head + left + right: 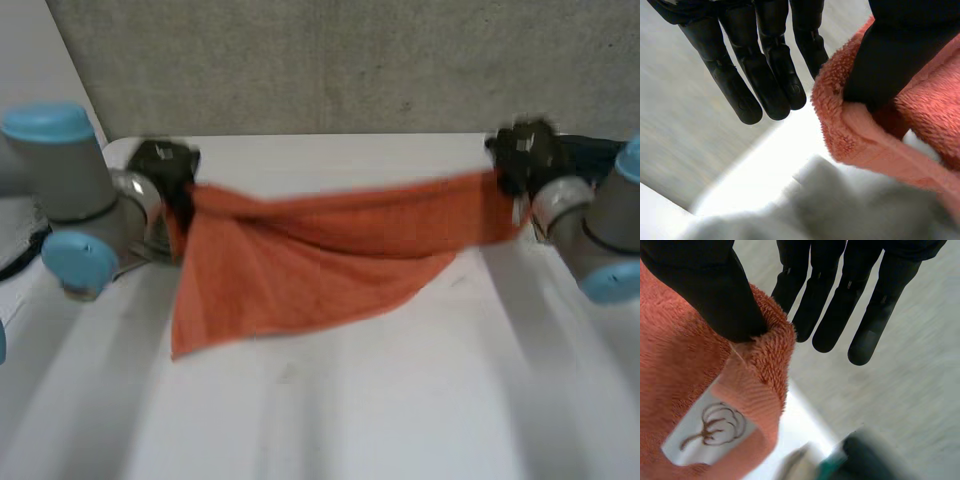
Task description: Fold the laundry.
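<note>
An orange towel [320,260] hangs stretched between my two hands above the white table [350,400]. Its top edge runs level, and a loose flap droops to the table at the left front. My left hand [165,165] holds the towel's left top corner. In the left wrist view the thumb [890,50] clamps the fluffy corner [920,115] while the other fingers [770,65] stay straight beside it. My right hand [525,155] holds the right top corner. There the thumb [705,285] pins the hem [680,365] above a white label [710,427].
A grey wall [350,60] rises right behind the table's far edge. My left arm [60,190] and right arm [600,230] stand at the table's two sides. Bare tabletop lies in front of the towel.
</note>
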{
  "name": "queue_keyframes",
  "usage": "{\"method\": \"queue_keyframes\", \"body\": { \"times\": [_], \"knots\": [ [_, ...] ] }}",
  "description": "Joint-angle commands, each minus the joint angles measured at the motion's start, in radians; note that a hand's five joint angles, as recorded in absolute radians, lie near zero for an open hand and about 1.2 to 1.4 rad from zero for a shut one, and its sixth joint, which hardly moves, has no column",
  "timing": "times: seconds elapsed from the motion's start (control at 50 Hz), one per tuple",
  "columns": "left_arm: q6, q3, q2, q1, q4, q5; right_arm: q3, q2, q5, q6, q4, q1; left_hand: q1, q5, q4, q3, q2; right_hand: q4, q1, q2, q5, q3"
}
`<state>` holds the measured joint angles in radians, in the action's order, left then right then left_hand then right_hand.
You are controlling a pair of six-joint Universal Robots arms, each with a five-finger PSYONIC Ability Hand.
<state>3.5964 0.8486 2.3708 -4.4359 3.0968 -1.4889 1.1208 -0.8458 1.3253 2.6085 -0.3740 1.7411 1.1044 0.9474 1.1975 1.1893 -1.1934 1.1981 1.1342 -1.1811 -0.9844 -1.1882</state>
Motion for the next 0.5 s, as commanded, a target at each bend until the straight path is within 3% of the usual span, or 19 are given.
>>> {"method": "queue_keyframes", "body": {
  "times": [0.02, 0.08, 0.14, 0.36, 0.5],
  "knots": [
    [-0.033, -0.232, -0.077, -0.003, 0.233, -0.077, -0.301, 0.039, 0.155, 0.068, -0.356, 0.041, 0.292, 0.274, 0.199, 0.207, -0.203, 0.198, 0.262, -0.215, -0.237, -0.208],
    [-0.083, -0.270, -0.111, 0.000, 0.327, -0.093, -0.381, 0.039, 0.198, 0.117, -0.506, 0.052, 0.292, 0.274, 0.199, 0.207, -0.203, 0.198, 0.262, -0.215, -0.237, -0.208],
    [-0.113, -0.279, -0.128, 0.000, 0.330, -0.080, -0.415, 0.037, 0.203, 0.145, -0.522, 0.064, 0.292, 0.274, 0.199, 0.207, -0.203, 0.198, 0.262, -0.215, -0.237, -0.208],
    [-0.146, -0.074, -0.169, -0.026, 0.227, -0.123, -0.334, -0.001, 0.150, 0.185, -0.343, 0.078, 0.292, 0.274, 0.199, 0.207, -0.203, 0.198, 0.262, -0.215, -0.237, -0.208],
    [-0.142, 0.214, -0.173, -0.023, 0.212, -0.033, -0.103, -0.038, 0.080, 0.196, -0.186, 0.072, 0.292, 0.274, 0.199, 0.207, -0.203, 0.198, 0.262, -0.215, -0.237, -0.208]
  ]
}}
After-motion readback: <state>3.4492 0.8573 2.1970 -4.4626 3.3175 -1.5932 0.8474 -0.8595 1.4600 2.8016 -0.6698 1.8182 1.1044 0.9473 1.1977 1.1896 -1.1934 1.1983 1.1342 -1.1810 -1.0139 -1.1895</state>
